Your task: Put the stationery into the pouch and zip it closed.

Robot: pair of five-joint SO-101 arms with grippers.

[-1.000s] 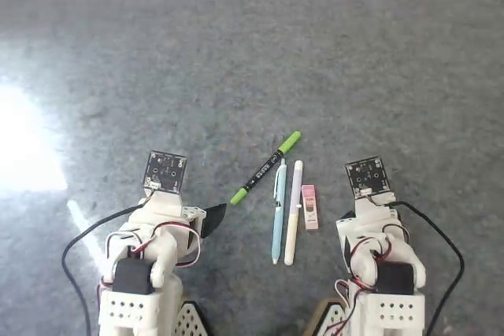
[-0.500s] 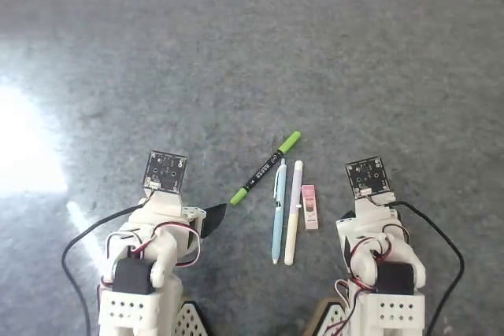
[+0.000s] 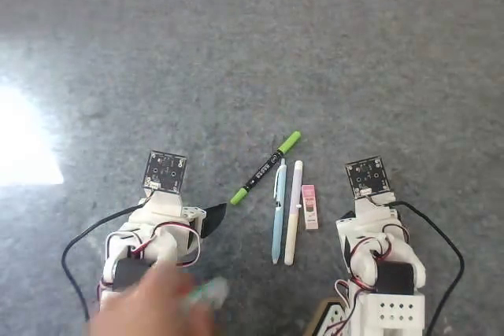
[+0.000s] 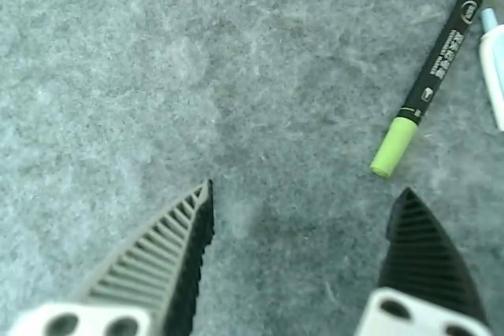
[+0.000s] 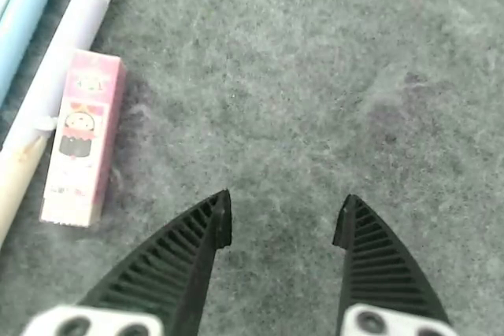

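The grey felt-like bench (image 3: 252,60) carries all the stationery in a tight cluster between the two arms, and that crowding is the main hazard. A blurred hand (image 3: 146,308) is over the base of the left arm with a pale object (image 3: 206,293) at its fingers, perhaps the pouch, though I cannot tell. If that arm swung now, it could strike the hand. The left end effector (image 4: 305,190) is spread wide over bare felt, just short of the green marker (image 4: 437,68). The round marker would likely roll if nudged. The blue pen (image 3: 279,210) and white pen (image 3: 293,210) lie side by side, so one pinch might take both. The right end effector (image 5: 287,197), also spread, hangs beside the pink eraser (image 5: 83,135), which could skid away.
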